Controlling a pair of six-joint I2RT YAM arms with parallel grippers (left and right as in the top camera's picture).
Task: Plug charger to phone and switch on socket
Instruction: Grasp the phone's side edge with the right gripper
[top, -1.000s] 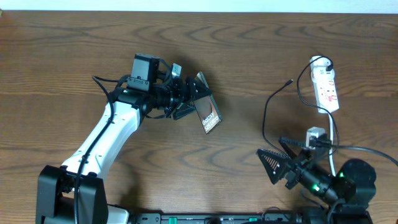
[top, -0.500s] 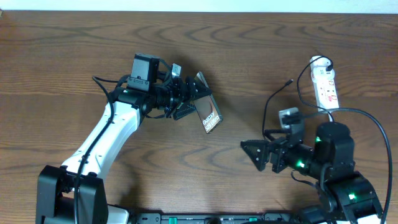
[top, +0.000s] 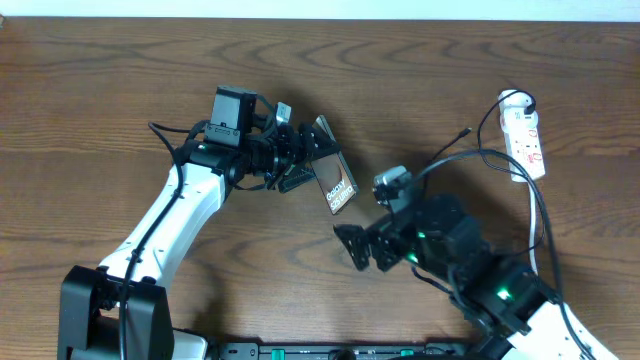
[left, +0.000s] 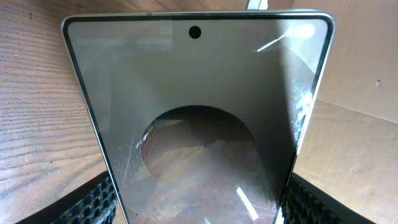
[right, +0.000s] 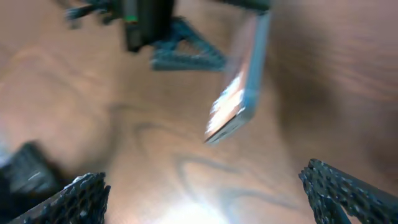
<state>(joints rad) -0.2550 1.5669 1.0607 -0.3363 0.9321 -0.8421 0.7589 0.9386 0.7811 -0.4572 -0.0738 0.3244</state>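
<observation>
Right gripper (top: 358, 248) has swung left across the table (top: 90, 90), its claw spread and empty, close to the phone (top: 340, 187). Left gripper (top: 305, 165) pinches the phone, held tilted. Charger (top: 455, 141) tip lies loose, left of the socket (top: 526, 140).

Two arms angled inward, jaws pointed toward each other.
The left arm (top: 180, 205) slants up from its lower-left base, wrist bent rightward, left jaws clamped on the phone (top: 338, 186); the right arm (top: 455, 250) stretches leftward from the lower right, right jaws spread wide.
</observation>
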